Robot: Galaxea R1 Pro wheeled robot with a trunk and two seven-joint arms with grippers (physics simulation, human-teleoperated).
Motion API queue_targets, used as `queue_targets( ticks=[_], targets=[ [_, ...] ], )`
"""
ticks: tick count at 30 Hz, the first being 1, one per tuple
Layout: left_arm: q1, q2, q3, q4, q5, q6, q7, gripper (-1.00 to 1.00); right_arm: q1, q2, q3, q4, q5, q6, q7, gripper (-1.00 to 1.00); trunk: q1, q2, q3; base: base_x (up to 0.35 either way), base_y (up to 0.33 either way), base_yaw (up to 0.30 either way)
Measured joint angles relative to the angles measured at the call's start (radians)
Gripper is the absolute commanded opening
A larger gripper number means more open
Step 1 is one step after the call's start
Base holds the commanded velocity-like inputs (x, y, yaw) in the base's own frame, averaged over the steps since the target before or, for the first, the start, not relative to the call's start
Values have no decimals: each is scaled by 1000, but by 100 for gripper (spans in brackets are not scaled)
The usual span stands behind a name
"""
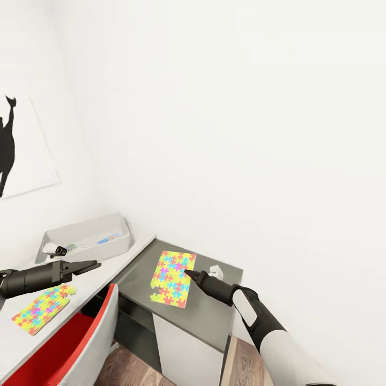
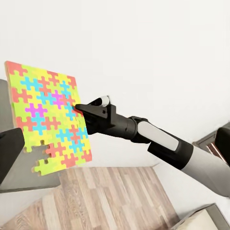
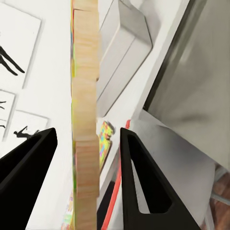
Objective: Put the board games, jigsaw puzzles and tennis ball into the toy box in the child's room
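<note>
**Puzzle held over the cabinet**

While one puzzle [image 1: 172, 279] hangs in the air above the dark grey cabinet [image 1: 206, 313], the right gripper [image 1: 188, 274] has it by one edge. From the left wrist camera the puzzle [image 2: 48, 117] stands nearly upright, its coloured face showing, with the right gripper [image 2: 79, 109] clamped on its side edge. From the right wrist camera the puzzle [image 3: 85, 115] is seen edge-on as a thin wood-coloured strip running between the two black fingers [image 3: 141, 187]; a gap shows on each side there, so that camera alone does not show the contact.

A second puzzle [image 1: 43, 307] lies flat on the pale bench [image 1: 107, 271], near its front edge and just below the left gripper [image 1: 91, 265]. That gripper hovers over the bench with nothing in it; whether its jaws are apart or together I cannot tell.

Farther back on the bench, against the wall, sits the toy box [image 1: 86, 236], with something blue and a small printed item lying inside; what they are is too small to tell.

A small white object [image 1: 216, 271] stands on the cabinet behind the right gripper. A red and grey chair [image 1: 69, 343] is under the bench front. On the left wall hangs a picture [image 1: 16, 150] with a black silhouette. Wood floor [image 1: 128, 370] shows below.
</note>
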Motion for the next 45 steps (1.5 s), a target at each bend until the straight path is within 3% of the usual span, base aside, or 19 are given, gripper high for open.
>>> queue_targets(
  ticks=[9,31,45],
  targets=[
    [0,-1,-1,0,0,0,0,100,0,-3,-1,1,-1,0,3,-100,0,0,3,0,0,252],
    [0,-1,0,0,0,0,0,100,0,-1,0,-2,0,-1,5,-100,0,0,4,0,0,22],
    [0,-1,-1,0,0,-1,0,100,0,-3,0,-2,0,0,2,-100,0,-1,11,0,0,241]
  ],
)
